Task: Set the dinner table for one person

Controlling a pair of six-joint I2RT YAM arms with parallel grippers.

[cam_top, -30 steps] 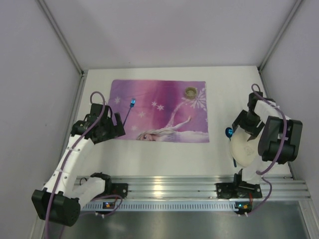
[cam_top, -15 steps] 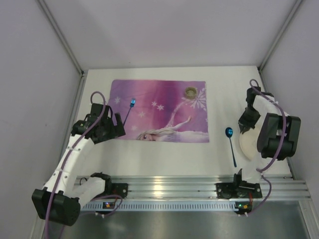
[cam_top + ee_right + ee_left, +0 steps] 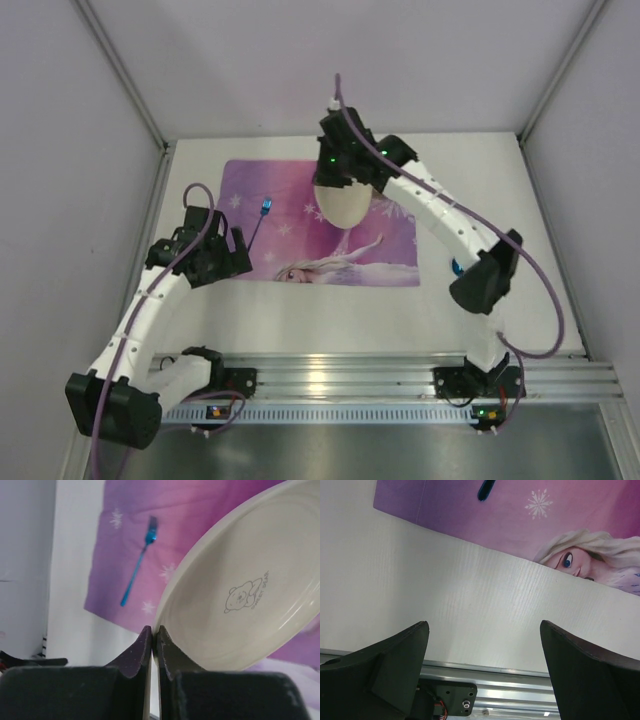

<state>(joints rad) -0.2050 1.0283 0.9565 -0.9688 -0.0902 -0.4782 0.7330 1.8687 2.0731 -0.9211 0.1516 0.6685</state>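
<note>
We look down past the left gripper (image 3: pixel 484 625), whose two dark fingers (image 3: pixel 395 665) stand wide apart at the near corners, with the bare white dinner table (image 3: pixel 470 595) showing between them. On the far side lies a purple placemat (image 3: pixel 435 510), its near edge slanting down toward the right across the tabletop. At its right end we see a cartoon girl's face (image 3: pixel 575 560) with blonde hair and a blue eye, and a white snowflake (image 3: pixel 538 503) just beyond it. A dark blue object (image 3: pixel 485 490) rests on the placemat, cut off by the far edge, so we cannot tell what it is. Along the near edge runs an aluminium rail (image 3: pixel 520 672) carrying a black bracket (image 3: pixel 445 697).
</note>
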